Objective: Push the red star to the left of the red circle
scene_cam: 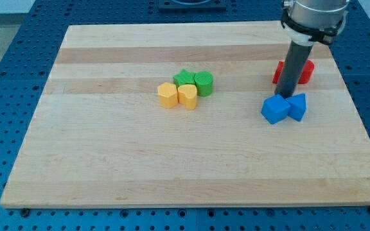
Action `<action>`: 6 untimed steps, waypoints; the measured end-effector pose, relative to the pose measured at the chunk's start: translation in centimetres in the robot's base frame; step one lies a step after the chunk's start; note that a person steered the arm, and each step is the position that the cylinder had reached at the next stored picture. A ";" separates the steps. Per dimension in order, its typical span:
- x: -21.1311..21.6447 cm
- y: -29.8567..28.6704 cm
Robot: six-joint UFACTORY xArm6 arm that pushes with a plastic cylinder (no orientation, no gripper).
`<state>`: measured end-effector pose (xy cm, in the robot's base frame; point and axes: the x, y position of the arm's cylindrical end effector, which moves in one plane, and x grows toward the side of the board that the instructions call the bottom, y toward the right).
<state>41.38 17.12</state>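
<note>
The rod comes down at the view's right and my tip point(288, 96) ends just above the two blue blocks, right below the red pair. Two red blocks sit behind the rod: one point(279, 72) shows at the rod's left, the other point(306, 70) at its right. The rod hides much of both, so I cannot tell which is the star and which the circle. They look close together or touching.
A blue cube point(275, 110) and a blue triangular block point(297, 106) touch each other just below my tip. Near the board's middle sit a yellow hexagon point(167, 95), a yellow heart point(187, 96), a green star point(184, 78) and a green cylinder point(203, 83), clustered together.
</note>
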 end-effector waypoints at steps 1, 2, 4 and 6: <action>-1.0 0.8; -1.0 0.9; -0.1 1.1; -1.7 6.0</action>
